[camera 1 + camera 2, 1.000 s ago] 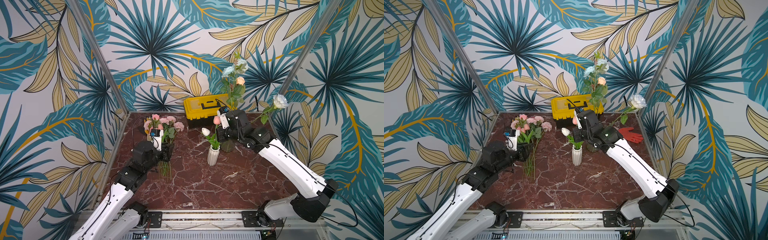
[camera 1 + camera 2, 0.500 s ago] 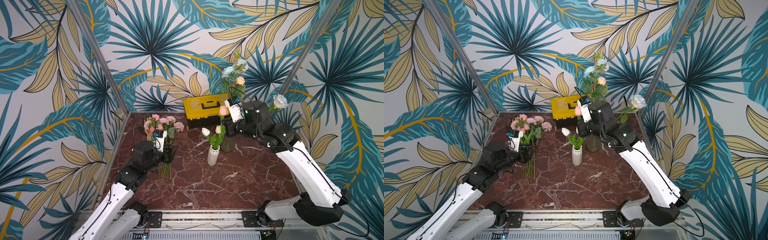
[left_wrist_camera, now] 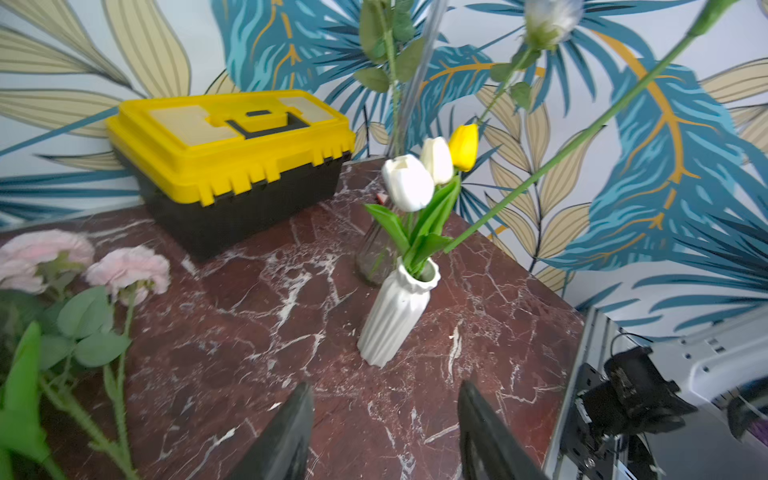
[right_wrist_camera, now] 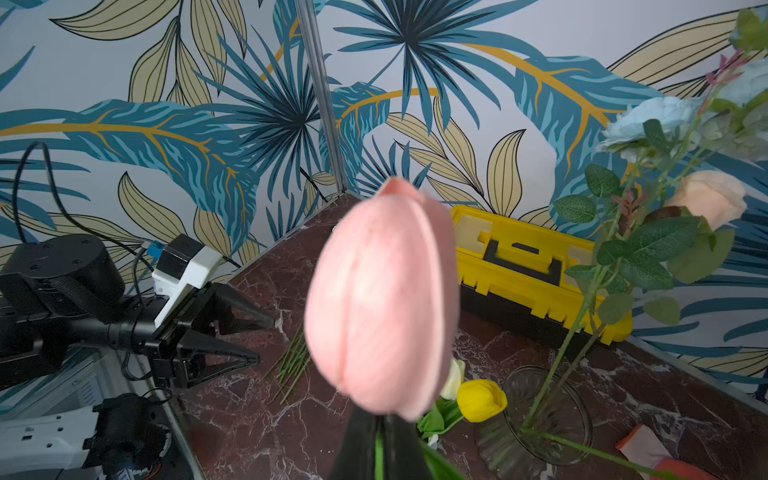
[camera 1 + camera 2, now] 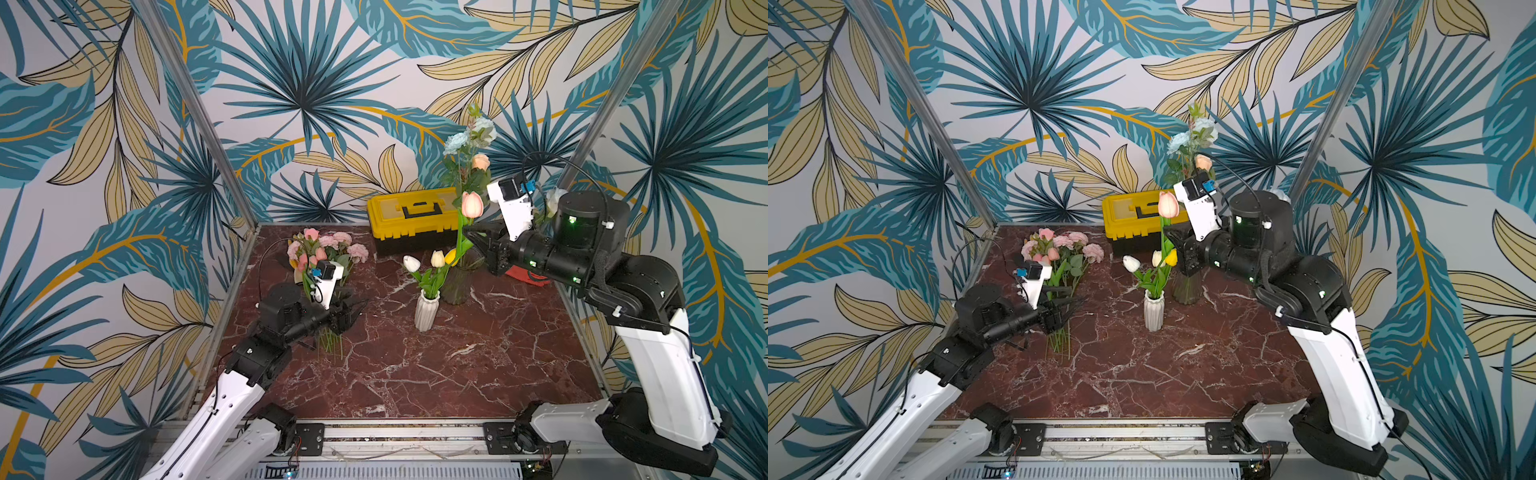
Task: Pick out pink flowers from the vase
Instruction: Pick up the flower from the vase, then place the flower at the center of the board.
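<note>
Lift-out is nearly done: the pink tulip (image 5: pixel 472 204), stem clenched in the right tool (image 4: pixel 376 428), has risen almost clear of the white vase (image 5: pixel 426 316), while the left tool (image 3: pixel 385 386) has spread open, empty, over the pink flowers (image 5: pixel 340 241) piled on the counter (image 5: pixel 415 374).

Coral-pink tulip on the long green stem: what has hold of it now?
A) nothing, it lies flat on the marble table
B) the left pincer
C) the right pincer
C: the right pincer is shut on the stem of the coral-pink tulip; the left pincer is open and empty.
</note>
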Tool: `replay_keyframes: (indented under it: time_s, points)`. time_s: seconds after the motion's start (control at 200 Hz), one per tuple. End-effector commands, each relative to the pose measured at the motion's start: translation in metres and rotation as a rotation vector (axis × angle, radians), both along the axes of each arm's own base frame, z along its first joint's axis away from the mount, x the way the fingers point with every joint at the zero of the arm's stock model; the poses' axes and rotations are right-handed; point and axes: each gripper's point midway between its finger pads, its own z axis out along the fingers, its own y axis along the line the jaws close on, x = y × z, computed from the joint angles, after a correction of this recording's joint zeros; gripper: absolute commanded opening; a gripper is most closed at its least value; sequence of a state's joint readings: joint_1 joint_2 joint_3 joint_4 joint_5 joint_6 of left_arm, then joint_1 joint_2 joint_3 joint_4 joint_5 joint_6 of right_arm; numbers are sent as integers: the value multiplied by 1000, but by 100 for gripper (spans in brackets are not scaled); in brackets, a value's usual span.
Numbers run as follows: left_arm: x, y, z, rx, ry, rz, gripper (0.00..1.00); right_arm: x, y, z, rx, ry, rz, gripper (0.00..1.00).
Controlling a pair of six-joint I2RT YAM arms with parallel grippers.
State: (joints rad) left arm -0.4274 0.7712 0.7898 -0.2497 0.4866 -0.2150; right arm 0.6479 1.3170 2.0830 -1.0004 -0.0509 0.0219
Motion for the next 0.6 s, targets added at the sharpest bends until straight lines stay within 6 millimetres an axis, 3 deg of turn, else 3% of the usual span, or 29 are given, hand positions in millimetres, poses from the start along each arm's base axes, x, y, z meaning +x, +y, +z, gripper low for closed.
replay_keyframes:
  time_s: [0.0, 0.265, 0.396, 0.596]
  points:
    - [-23, -18, 20, -22, -95, -165, 56, -7, 5, -6, 25, 55, 30, 6]
    - [-44, -44, 51, 51, -311, -287, 59, -8, 30, 0, 204, 144, 98, 4]
    - [-45, -59, 65, 72, -370, -332, 60, -1, 43, -11, 253, 193, 118, 3]
    - [-44, -76, 66, 116, -429, -420, 56, 11, 51, -28, 286, 228, 98, 3]
